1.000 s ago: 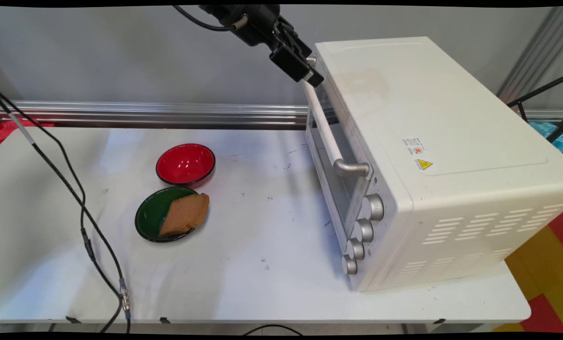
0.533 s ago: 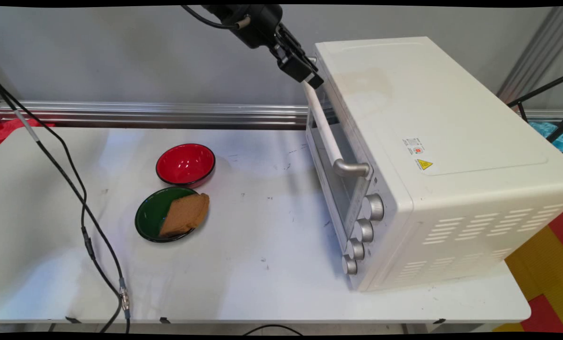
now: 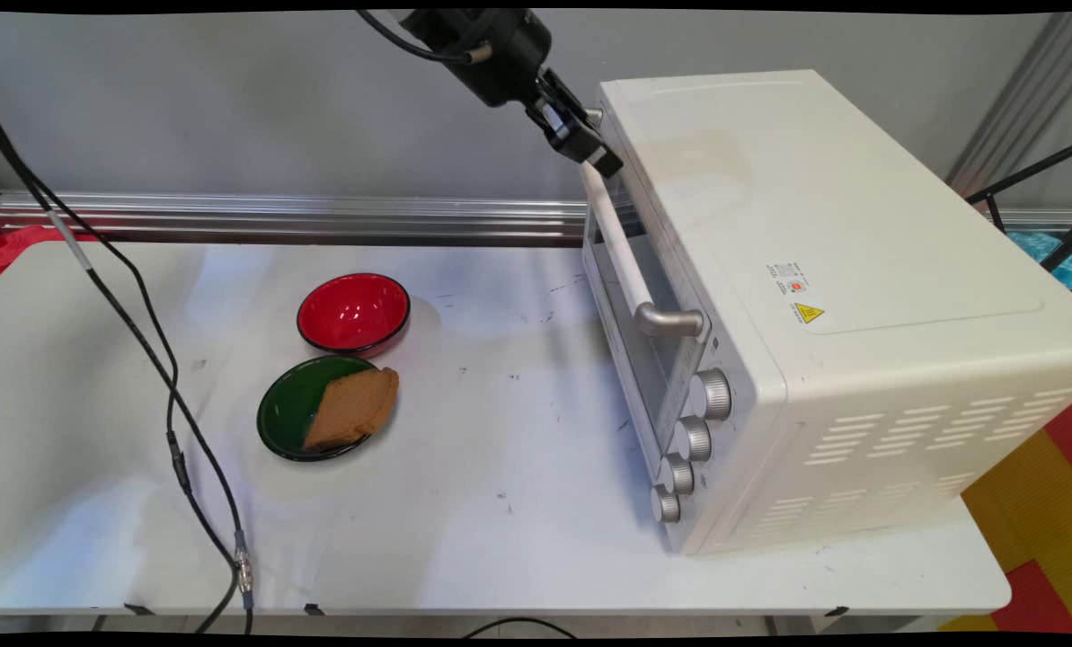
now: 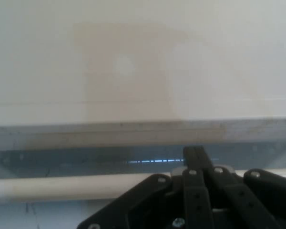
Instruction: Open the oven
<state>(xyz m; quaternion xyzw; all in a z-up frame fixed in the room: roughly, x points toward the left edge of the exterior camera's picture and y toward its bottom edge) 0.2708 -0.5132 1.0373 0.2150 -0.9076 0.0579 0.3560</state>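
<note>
The gripper (image 3: 600,160) sits at the far end of the white bar handle (image 3: 621,244) on the door of the toaster oven (image 3: 796,296), just under the oven's top edge. In the hand view the black linkage (image 4: 200,195) lies across the handle (image 4: 62,186); whether the jaws are spread or pinching it cannot be told. The oven is cream-white, boxy, with a glass door, four silver knobs (image 3: 693,440) and vent slots, standing at the right end of the bench (image 3: 500,539). Towards the bench's left, a red bowl (image 3: 353,313) sits just beside a green bowl (image 3: 295,422) holding a brown bread slice (image 3: 353,409).
</note>
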